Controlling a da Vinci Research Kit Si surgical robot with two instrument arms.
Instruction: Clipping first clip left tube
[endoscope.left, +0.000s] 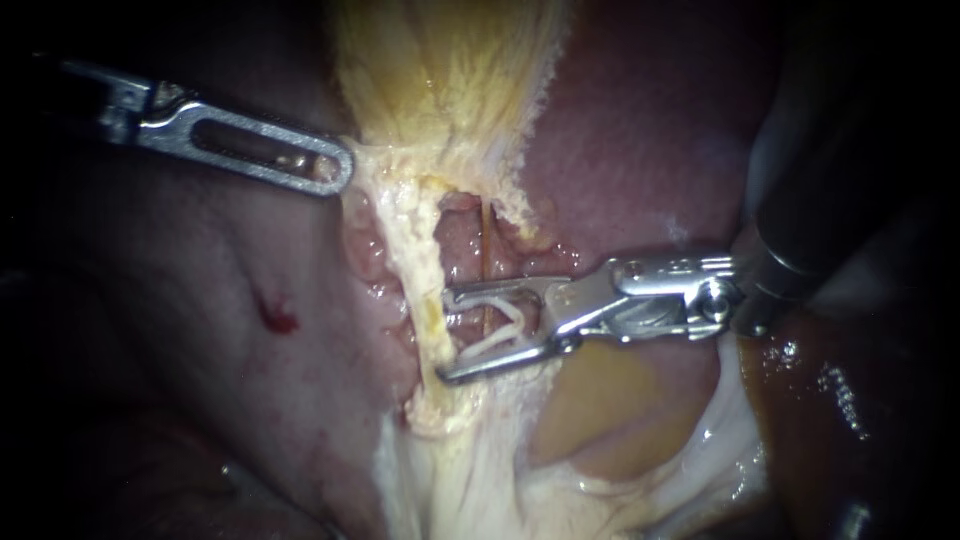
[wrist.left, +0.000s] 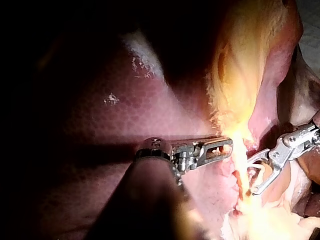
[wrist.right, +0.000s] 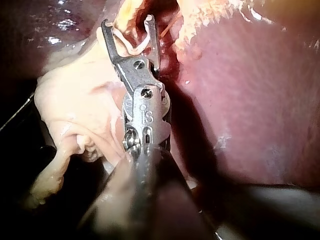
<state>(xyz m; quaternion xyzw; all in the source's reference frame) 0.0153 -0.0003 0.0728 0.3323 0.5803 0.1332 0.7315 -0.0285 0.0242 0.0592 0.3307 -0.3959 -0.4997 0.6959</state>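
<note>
Dark-pink liver (endoscope.left: 640, 150) fills the background, with the yellow gallbladder (endoscope.left: 440, 70) hanging down from above; the left instrument (endoscope.left: 335, 170) comes in flat, its slotted jaws closed together on the pale edge of tissue at the foot of the gallbladder; below it the left tube (endoscope.left: 420, 260) runs downward as a yellow-white strand; the right instrument (endoscope.left: 445, 337) reaches across from the right, its jaws standing wide apart and holding an open white clip (endoscope.left: 495, 330) between them; both jaw tips lie at the left tube's near edge.
</note>
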